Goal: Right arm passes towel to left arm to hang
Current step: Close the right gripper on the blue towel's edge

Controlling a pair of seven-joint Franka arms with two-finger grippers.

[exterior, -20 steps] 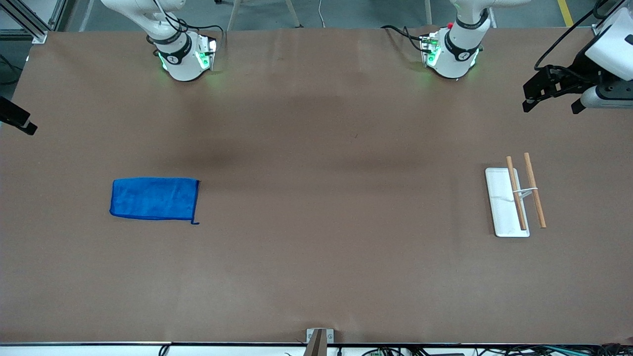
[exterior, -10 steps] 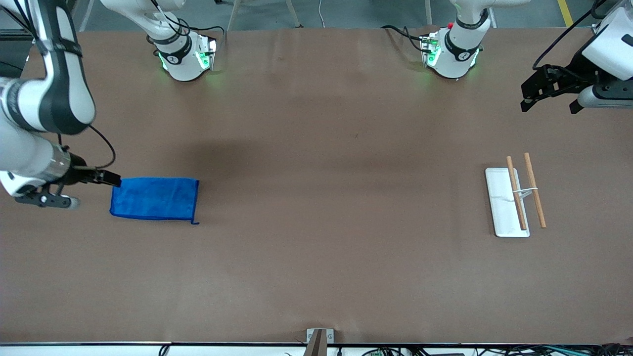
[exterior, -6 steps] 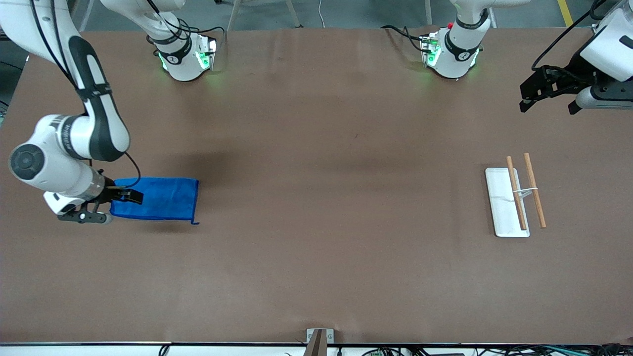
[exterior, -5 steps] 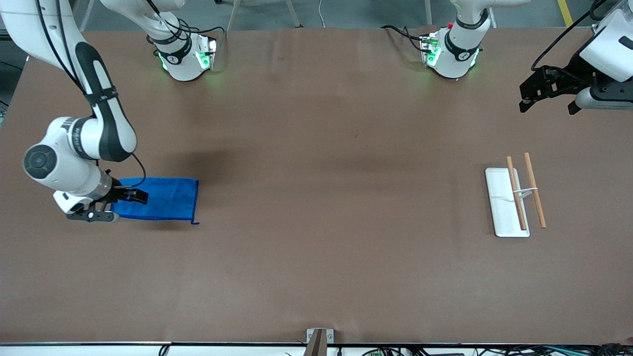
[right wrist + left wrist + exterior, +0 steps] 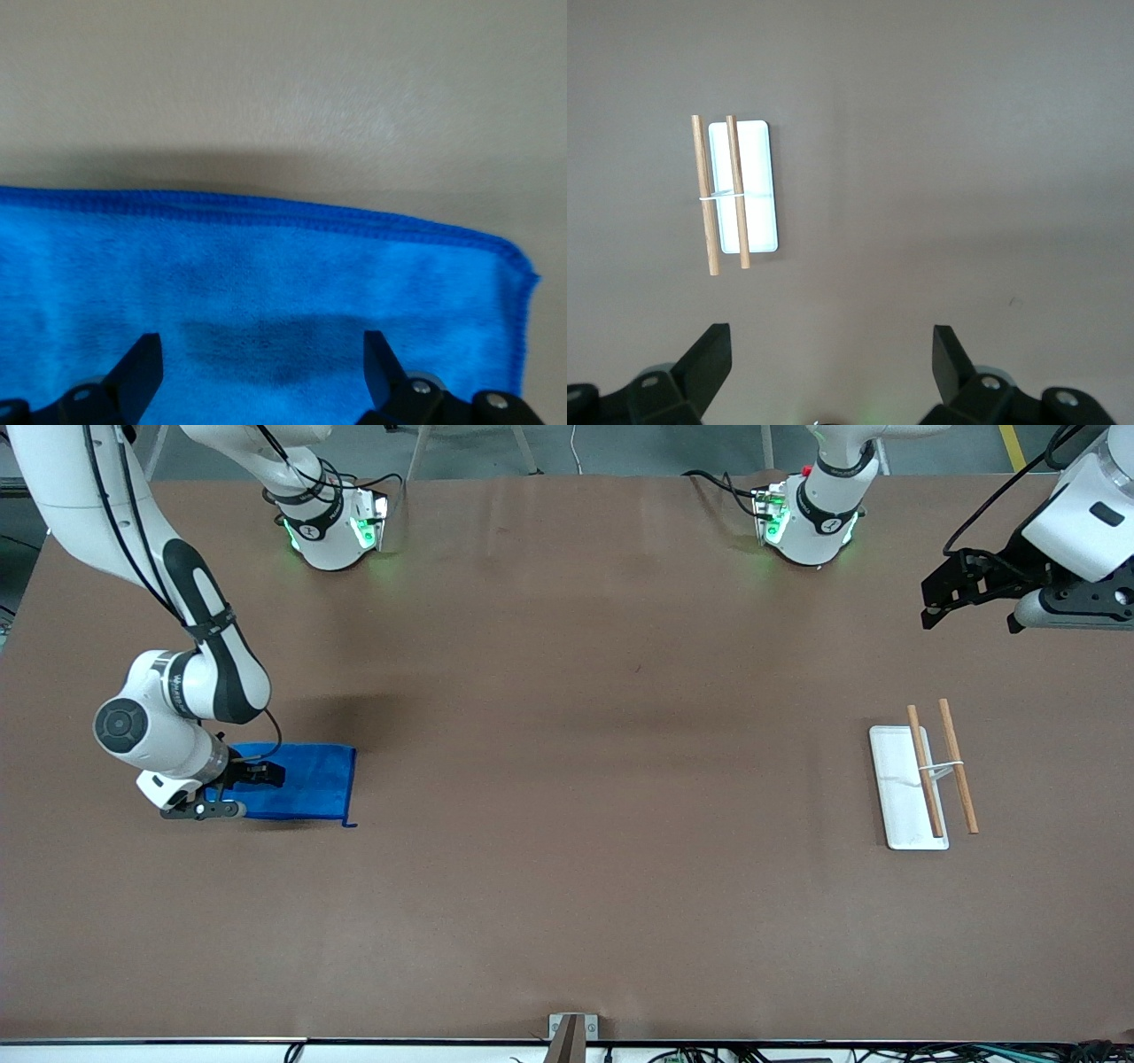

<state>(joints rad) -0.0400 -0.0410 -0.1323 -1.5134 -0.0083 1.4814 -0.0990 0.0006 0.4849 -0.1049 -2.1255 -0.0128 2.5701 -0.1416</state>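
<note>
Front view: your right pincer (image 5: pixel 257 774) is hanging wide open over the towel (image 5: pixel 301 782); your left pincer (image 5: pixel 941 595) is waiting, open and empty.

This looked like a robotics lab, not a home. Two white arms were bolted by their bases (image 5: pixel 332 536) to one edge of a wide table (image 5: pixel 567 886) under plain brown covering, green lights glowing at the mounts. Loose cables (image 5: pixel 722 485) trailed off the table edge onto a grey floor, aluminium framing (image 5: pixel 44 465) stood at one corner, and a camera bracket (image 5: pixel 571 1036) was clamped at the near edge
</note>
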